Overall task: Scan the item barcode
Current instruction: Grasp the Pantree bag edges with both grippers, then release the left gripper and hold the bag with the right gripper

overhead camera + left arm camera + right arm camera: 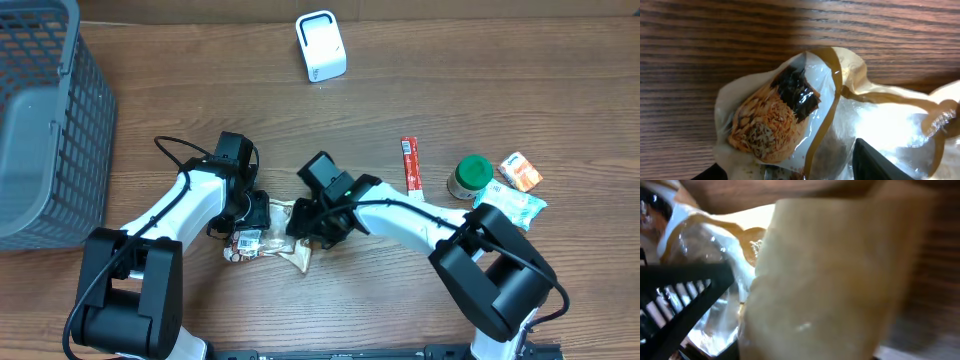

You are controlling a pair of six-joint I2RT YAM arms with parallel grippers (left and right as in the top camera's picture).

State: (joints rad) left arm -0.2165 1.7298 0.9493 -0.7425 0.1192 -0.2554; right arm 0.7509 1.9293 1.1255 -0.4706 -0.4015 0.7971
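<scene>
Pick-up step, as judged: crinkled clear-and-tan plastic packet (272,245) flanked by left gripper (250,218) and right gripper (308,225).
Clamping cannot be told for either; barcode is next to be faced toward white box-shaped scanner (321,46).

No word or number can be read in any view. The bag (272,246) carries a small white label (246,240) with dark marks, too small to make out. The red stick (410,165) has white print along it, and the orange pack (521,171) has a white patch, both illegible. The right wrist view shows the gripper's black ribbed finger, not a barcode.
</scene>
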